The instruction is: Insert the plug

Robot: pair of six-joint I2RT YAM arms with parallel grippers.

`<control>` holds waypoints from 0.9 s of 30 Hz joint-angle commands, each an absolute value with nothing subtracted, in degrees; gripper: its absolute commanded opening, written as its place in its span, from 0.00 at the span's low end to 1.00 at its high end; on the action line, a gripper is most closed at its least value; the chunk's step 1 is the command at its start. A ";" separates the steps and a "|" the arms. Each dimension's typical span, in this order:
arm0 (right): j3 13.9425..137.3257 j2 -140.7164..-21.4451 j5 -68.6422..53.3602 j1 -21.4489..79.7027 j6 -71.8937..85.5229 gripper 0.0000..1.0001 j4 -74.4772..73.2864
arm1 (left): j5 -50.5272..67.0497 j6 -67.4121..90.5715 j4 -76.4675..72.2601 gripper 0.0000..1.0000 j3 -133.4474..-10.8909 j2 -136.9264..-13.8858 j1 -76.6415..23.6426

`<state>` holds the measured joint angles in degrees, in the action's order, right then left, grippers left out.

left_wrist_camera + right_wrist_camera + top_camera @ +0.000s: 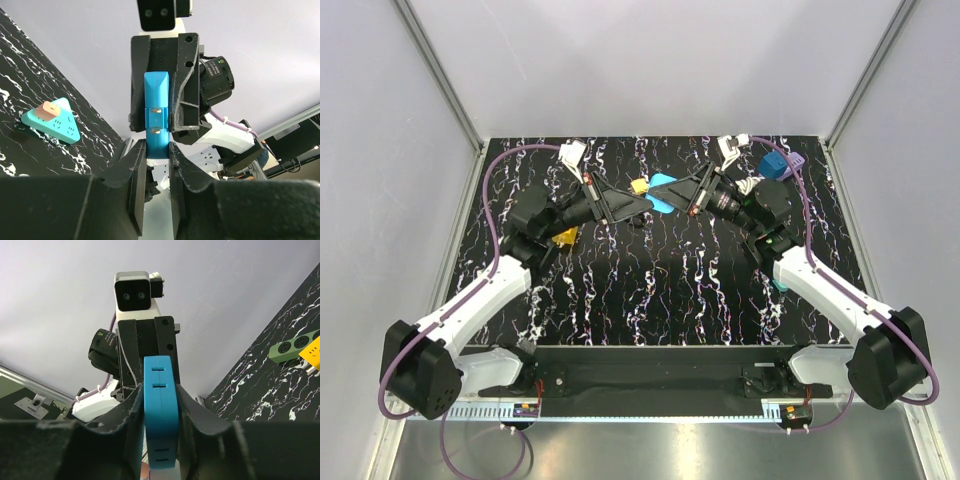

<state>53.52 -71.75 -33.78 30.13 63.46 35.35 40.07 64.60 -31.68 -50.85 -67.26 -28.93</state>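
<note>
Between left end effector [156, 146] and right end effector [160, 390], plug [156, 90] clamped by the left one.

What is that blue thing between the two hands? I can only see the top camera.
Observer: A blue block; the right wrist camera shows slots on its face.
Operator: Are both hands squeezing it?
Observer: No. The left hand pinches one end, the right hand is part open around the other; the wrist cameras show fingers on both sides.
Operator: Any metal bits?
Observer: Two metal prongs on its side, seen from the left wrist.
</note>
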 commanded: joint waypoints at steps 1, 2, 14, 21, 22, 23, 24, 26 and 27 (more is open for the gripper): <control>53.00 -70.75 -34.45 30.76 62.93 0.30 38.32 | 38.58 64.51 -36.04 0.00 -50.63 -66.89 -29.18; 53.00 -70.58 -34.45 30.67 62.93 0.29 38.32 | 38.58 64.51 -35.95 0.00 -50.63 -66.88 -29.18; 51.86 -69.44 -32.17 30.67 61.96 0.34 39.02 | 38.58 63.63 -34.63 0.00 -50.71 -66.62 -29.18; 51.24 -69.26 -31.64 30.76 61.17 0.00 38.94 | 38.85 63.02 -34.01 0.00 -50.28 -66.80 -29.18; 51.15 -69.26 -31.38 30.76 61.17 0.00 38.76 | 38.85 62.93 -34.01 0.00 -50.01 -66.71 -29.18; 51.07 -69.26 -31.20 30.67 61.26 0.00 38.93 | 38.85 62.84 -33.93 0.00 -49.84 -66.71 -29.18; 51.24 -69.26 -31.38 30.67 61.35 0.14 39.20 | 38.76 62.84 -34.01 0.00 -49.57 -66.53 -29.18; 51.15 -69.17 -30.59 30.76 61.87 0.29 39.46 | 38.85 62.75 -33.93 0.00 -49.31 -66.45 -29.18; 51.15 -69.17 -30.24 30.76 61.96 0.31 39.38 | 38.85 62.84 -33.93 0.00 -49.39 -66.45 -29.18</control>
<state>51.24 -70.87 -32.49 30.39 62.85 36.75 39.55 64.29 -31.00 -50.00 -67.24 -28.97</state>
